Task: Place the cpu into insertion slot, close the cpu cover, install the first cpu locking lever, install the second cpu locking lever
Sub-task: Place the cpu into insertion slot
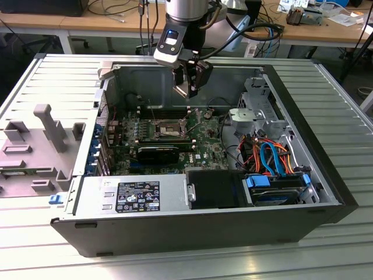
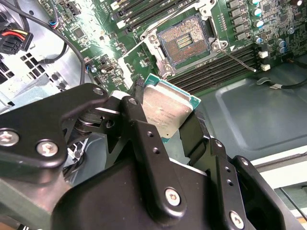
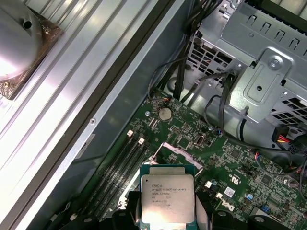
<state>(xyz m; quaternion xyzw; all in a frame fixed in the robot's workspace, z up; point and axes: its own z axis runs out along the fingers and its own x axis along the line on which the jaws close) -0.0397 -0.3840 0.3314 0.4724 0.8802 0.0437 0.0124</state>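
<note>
Cpu (image 2: pixel 169 111) within claw (image 2: pixel 164 122) grip

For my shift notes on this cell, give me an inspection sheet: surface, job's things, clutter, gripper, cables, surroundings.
Surface: slatted metal table carrying an open PC case.
Job's things: cpu held off the board, its metal top seen in both wrist views; slot uncovered, contacts bare, nothing seated in it.
Clutter: grey plastic fixture on the table at the exterior view's left.
Gripper: gripper shut on the cpu, hanging over the case.
Cables: orange and blue cables inside the case at the exterior view's right.
Surroundings: desks behind the table.
</note>
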